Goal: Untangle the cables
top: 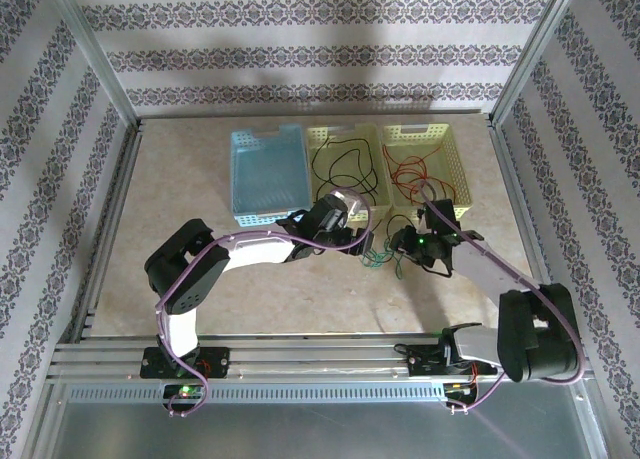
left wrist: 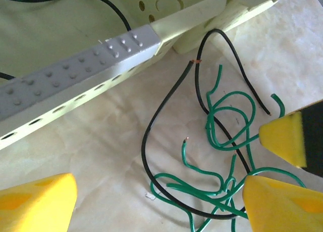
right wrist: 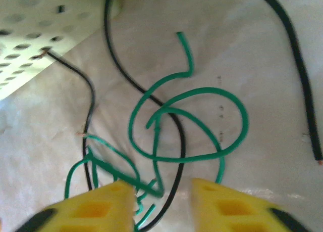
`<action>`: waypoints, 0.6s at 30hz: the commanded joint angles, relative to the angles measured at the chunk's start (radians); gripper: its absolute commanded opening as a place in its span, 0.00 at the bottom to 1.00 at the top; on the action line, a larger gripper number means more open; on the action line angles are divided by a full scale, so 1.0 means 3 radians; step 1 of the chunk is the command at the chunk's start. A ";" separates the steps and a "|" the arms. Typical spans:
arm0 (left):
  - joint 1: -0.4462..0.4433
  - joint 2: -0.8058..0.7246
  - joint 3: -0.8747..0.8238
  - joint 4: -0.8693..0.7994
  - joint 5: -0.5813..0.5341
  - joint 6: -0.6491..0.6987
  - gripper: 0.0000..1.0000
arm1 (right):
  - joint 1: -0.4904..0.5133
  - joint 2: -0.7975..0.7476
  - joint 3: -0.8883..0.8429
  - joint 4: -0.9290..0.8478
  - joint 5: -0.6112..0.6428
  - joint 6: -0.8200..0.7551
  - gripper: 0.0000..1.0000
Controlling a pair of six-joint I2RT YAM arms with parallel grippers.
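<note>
**A:** Since the table (top: 250, 289) is just a flat, pale, mottled sheet, why are three baskets lined up along its far side?

**B:** Sorting bins, I'd judge. All are perforated plastic: a blue basket (top: 268, 129) on the left, a pale-yellow middle basket (top: 345, 131), and a yellow right basket (top: 415, 131) with red cable (top: 408, 174) lying in it.

**A:** And the arms?

**B:** Both reach to the bare patch just in front of the middle and right baskets, where the knot lies. The left gripper (left wrist: 156, 204) hangs over it with its fingers spread wide. The right gripper (right wrist: 164, 201) is low, its blunt yellow fingertips (right wrist: 222, 206) apart and straddling strands of the tangle. They don't look pinched on anything.

**A:** What's in the tangle?

**B:** Thin, springy wire. The green cable (right wrist: 190, 55) coils in loose loops, and the black cable (left wrist: 145, 141) threads through them. More black lies in the middle basket. The cut ends show bare copper tips.
</note>
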 commanded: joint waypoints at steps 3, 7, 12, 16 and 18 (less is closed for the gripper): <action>-0.0058 -0.0054 0.0134 0.0069 -0.0158 -0.0012 0.84 | 0.0011 0.0002 0.0088 -0.0279 0.0416 -0.0134 0.05; -0.0058 0.0131 0.0379 -0.0028 -0.0090 0.0036 0.83 | -0.0028 -0.0106 0.0086 -0.0485 0.0552 -0.0215 0.00; -0.0059 0.0409 0.0637 -0.0016 0.0013 -0.0057 0.80 | -0.0083 -0.0213 0.0078 -0.0649 0.0577 -0.0296 0.00; -0.0093 0.0567 0.0826 -0.0072 0.0062 -0.0017 0.78 | -0.0144 -0.0279 0.0047 -0.0667 0.0520 -0.0322 0.00; -0.0123 0.0642 0.0917 -0.0142 0.0077 0.0058 0.77 | -0.0153 -0.0315 0.0039 -0.0667 0.0493 -0.0329 0.00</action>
